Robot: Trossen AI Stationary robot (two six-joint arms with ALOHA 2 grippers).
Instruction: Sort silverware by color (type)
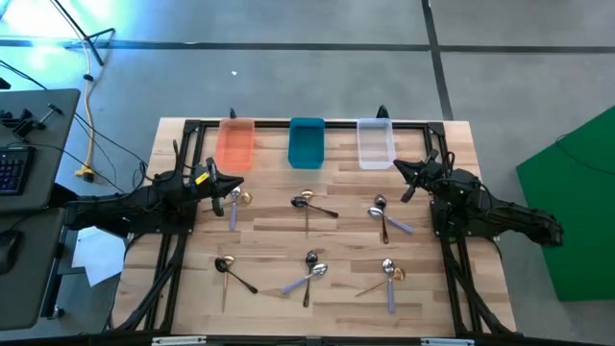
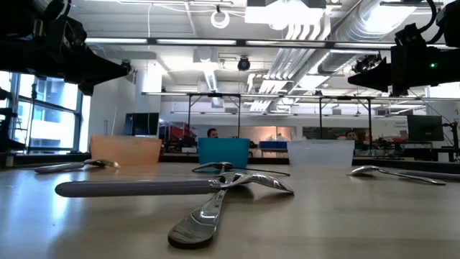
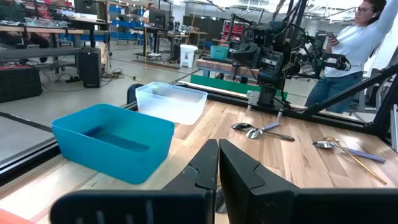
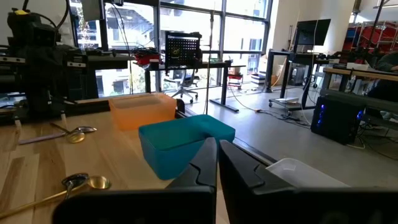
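The silverware lies flat on the wooden table (image 1: 269,231) in six small clusters of spoons: three in a far row (image 1: 233,200), (image 1: 309,204), (image 1: 386,217) and three in a near row (image 1: 229,270), (image 1: 309,274), (image 1: 389,277). Gold, dark and lavender-handled spoons are mixed in them. My left gripper (image 1: 231,183) hovers shut at the table's left side, above the far-left cluster. My right gripper (image 1: 404,169) hovers shut at the right side, near the clear bin. Each wrist view shows its own fingers (image 3: 218,155), (image 4: 217,155) closed together, holding nothing.
Three bins stand in a row along the far edge: orange (image 1: 235,142), teal (image 1: 307,141), clear (image 1: 375,142). A black frame rail (image 1: 307,122) runs behind them. A person (image 3: 357,43) stands beyond the table's right side. The spoon clusters have bare wood between them.
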